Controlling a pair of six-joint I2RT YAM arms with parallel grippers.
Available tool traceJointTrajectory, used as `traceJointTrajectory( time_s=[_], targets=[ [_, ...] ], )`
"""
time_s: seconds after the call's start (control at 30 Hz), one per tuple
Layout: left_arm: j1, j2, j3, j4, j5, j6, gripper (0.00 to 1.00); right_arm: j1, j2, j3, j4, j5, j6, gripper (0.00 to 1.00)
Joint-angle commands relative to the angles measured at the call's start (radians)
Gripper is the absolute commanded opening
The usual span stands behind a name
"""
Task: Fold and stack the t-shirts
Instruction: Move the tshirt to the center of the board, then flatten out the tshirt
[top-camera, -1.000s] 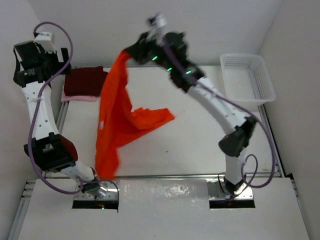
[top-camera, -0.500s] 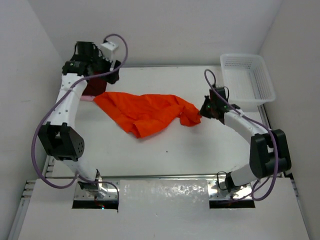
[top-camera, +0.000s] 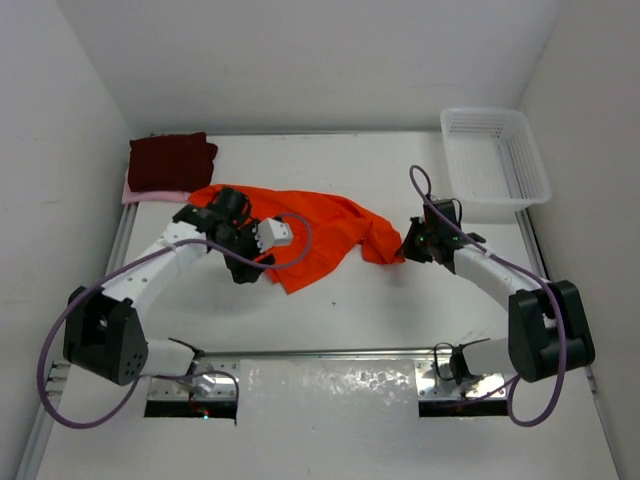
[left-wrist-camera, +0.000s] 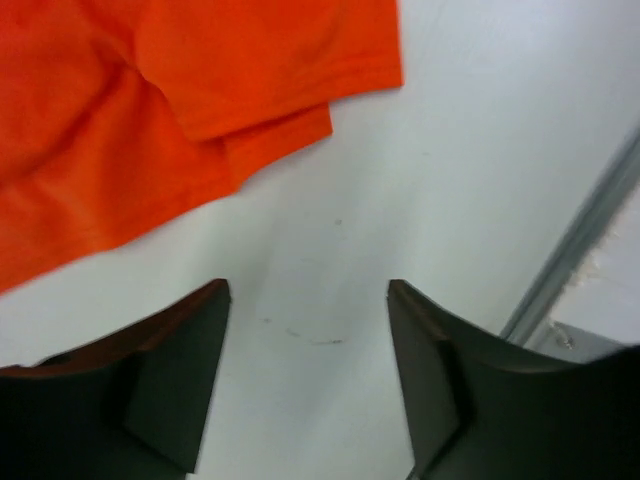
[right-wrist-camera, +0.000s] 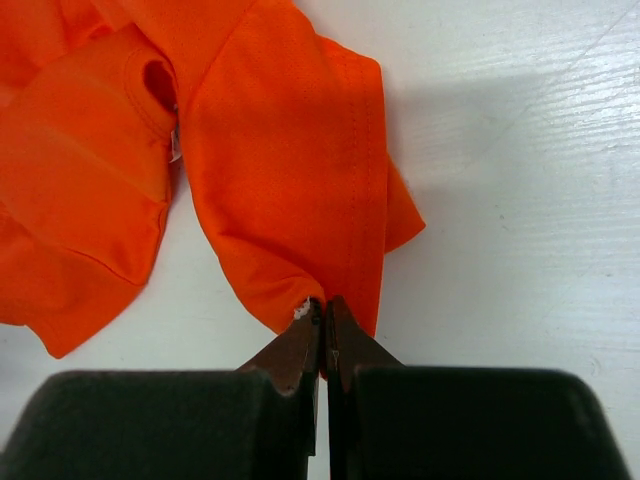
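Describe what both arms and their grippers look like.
The left arm and right arm each have white links, bulky black joints and a looping purple cable. The left gripper and right gripper each carry two dark, wedge-shaped fingers.

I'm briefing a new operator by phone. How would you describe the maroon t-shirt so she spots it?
On the white table, look at the far left corner, across from the basket. The dark maroon t-shirt lies folded atop a light pink t-shirt; the orange t-shirt beside it is crumpled.
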Motion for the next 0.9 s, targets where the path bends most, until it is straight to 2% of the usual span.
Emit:
traceJointTrajectory(
  time_s=[0.0,0.1,0.23,0.37,0.47,0.57,0.6,0.63,0.7,0.73,0.77,0.87],
  targets=[
    [-0.056,0.009,-0.131,0.28,-0.124,-0.065,0.64,0.002,-0.028,0.04,0.002,-0.009,-0.036,0.0],
    [-0.172,0.012,-0.269,0.524,-0.288,-0.136,0.67,0.002,-0.043,0.02,-0.001,0.0,-0.042,0.0],
    [-0.179,0.118,-0.265,0.641,-0.316,-0.231,0.56,0.002,-0.073,-0.01,0.012,0.019,-0.027,0.0],
    [-0.193,0.211,-0.285,0.711,-0.309,-0.266,0.56,0.002,-0.085,-0.018,0.018,0.033,-0.021,0.0],
    [-0.208,0.306,-0.279,0.706,-0.336,-0.28,0.53,0.002,-0.082,-0.006,0.02,0.037,-0.021,0.0],
    [-0.208,0.331,-0.268,0.689,-0.271,-0.303,0.39,0.0,-0.076,0.015,0.015,0.039,-0.028,0.0],
    [-0.208,0.324,-0.265,0.689,-0.25,-0.309,0.12,-0.003,-0.074,0.022,0.011,0.037,-0.032,0.0],
    [-0.206,0.296,-0.262,0.677,-0.241,-0.32,0.0,-0.006,-0.073,0.04,0.005,0.031,-0.042,0.0],
    [-0.199,0.253,-0.245,0.634,-0.244,-0.308,0.0,-0.029,-0.079,0.065,-0.059,0.024,-0.073,0.0],
    [-0.171,0.223,-0.239,0.561,-0.241,-0.27,0.0,-0.038,-0.086,0.087,-0.092,0.019,-0.128,0.0],
    [-0.148,0.143,-0.233,0.521,-0.22,-0.245,0.0,-0.05,-0.117,0.092,-0.168,0.011,-0.165,0.0],
    [-0.007,-0.056,-0.166,0.308,-0.117,-0.1,0.0,-0.118,-0.245,0.088,-0.337,-0.012,-0.304,0.0]
  ],
)
